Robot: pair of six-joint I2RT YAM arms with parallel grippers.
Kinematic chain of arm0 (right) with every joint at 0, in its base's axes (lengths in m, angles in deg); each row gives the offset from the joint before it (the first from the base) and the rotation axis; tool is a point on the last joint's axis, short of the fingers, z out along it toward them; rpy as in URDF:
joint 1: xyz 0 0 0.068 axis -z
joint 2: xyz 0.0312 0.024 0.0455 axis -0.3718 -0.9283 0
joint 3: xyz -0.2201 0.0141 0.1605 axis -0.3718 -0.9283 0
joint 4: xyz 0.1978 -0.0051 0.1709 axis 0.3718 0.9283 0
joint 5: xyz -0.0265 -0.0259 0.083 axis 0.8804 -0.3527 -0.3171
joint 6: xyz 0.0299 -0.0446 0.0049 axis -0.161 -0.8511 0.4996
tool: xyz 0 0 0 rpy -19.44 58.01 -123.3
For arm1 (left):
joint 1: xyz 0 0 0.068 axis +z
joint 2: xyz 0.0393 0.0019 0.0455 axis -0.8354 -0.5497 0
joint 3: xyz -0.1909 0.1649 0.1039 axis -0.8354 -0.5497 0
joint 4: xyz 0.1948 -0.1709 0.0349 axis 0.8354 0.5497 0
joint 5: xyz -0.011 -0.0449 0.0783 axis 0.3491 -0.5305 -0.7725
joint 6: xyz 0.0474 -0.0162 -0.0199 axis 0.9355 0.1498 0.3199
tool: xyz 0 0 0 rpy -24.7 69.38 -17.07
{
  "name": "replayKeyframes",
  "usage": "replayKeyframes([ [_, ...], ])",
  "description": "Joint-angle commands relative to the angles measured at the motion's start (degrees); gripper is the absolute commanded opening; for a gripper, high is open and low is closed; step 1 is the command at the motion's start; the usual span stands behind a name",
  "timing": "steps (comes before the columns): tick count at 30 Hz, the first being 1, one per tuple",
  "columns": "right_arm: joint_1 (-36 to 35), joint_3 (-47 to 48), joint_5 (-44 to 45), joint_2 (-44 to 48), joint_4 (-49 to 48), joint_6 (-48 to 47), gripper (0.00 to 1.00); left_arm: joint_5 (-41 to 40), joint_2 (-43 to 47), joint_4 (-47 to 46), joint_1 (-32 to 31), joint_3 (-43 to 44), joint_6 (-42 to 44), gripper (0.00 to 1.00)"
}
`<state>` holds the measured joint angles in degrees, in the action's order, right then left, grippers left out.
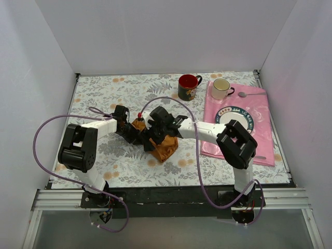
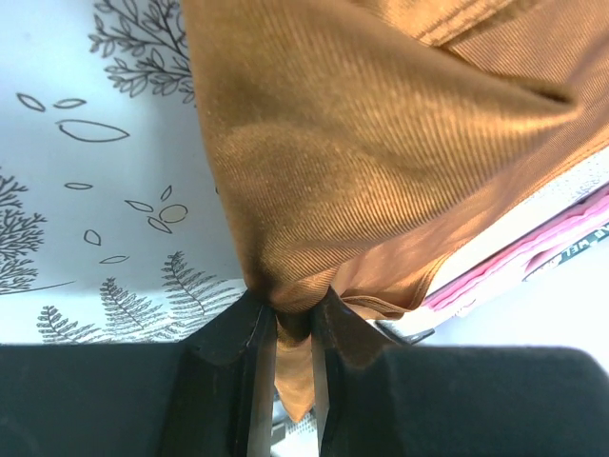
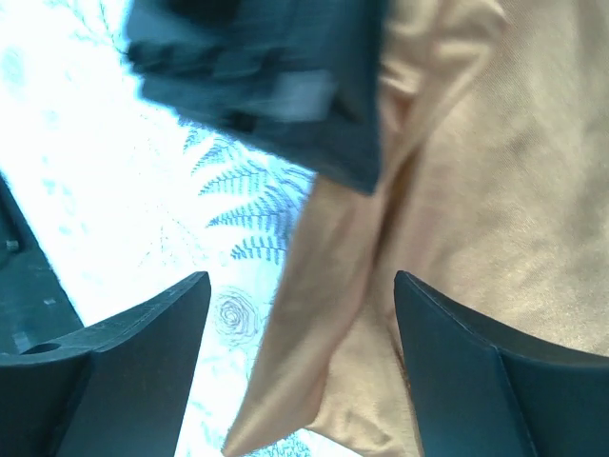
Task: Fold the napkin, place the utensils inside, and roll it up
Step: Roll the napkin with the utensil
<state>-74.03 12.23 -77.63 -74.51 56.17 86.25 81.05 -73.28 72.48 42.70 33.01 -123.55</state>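
The rust-orange napkin (image 1: 167, 148) lies bunched on the floral table cover in the middle. My left gripper (image 1: 137, 127) is at its left edge, shut on a gathered corner of the napkin (image 2: 362, 143). In the left wrist view the cloth is pinched between the two fingers of this gripper (image 2: 293, 316). My right gripper (image 1: 155, 129) hangs just right of it, over the cloth. In the right wrist view its jaws (image 3: 301, 286) stand wide open with a loose fold of napkin (image 3: 476, 190) below them and nothing gripped. The utensils are on the pink cloth at the right.
A pink cloth (image 1: 259, 122) at the right carries a round plate (image 1: 239, 115), partly under my right arm, and a small silver spoon (image 1: 248, 95). A dark red mug (image 1: 189, 86) and a cream mug (image 1: 222, 88) stand at the back. White walls enclose three sides.
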Motion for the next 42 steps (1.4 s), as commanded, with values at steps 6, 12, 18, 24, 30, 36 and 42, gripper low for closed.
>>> replayKeyframes([
  [6, -12.4, -3.3, 30.6, 2.2, -4.2, -8.7, 0.87, 0.2, -3.2, 9.4, 0.1, 1.8, 1.3, 0.0],
  [12, -15.5, -1.7, 41.2, -2.8, -5.4, -10.5, 0.83, 0.1, -2.7, 10.4, 0.1, 1.7, 1.3, 0.0],
  [18, -15.2, -1.6, 41.2, -4.9, -6.6, -10.3, 0.57, 0.4, -2.7, 10.0, 0.1, 1.0, 1.8, 0.0],
  [24, -13.3, -2.2, 35.6, -4.9, -6.4, -8.5, 0.14, -0.5, -2.7, 9.2, 0.1, 1.1, 4.2, 0.0],
  [30, -9.9, -4.6, 24.1, -3.2, -7.7, -3.8, 0.01, -0.9, 0.0, 2.8, 0.5, -0.6, 8.3, 0.0],
  [36, -6.2, -7.5, 12.3, -1.6, -10.8, 4.5, 0.01, 0.1, 2.8, -2.1, 1.8, -2.1, 9.6, 0.51],
  [42, -1.0, -9.7, -1.7, -2.1, -18.0, 14.3, 0.01, -3.8, 9.4, -2.4, 2.9, -1.8, 11.5, 0.7],
])
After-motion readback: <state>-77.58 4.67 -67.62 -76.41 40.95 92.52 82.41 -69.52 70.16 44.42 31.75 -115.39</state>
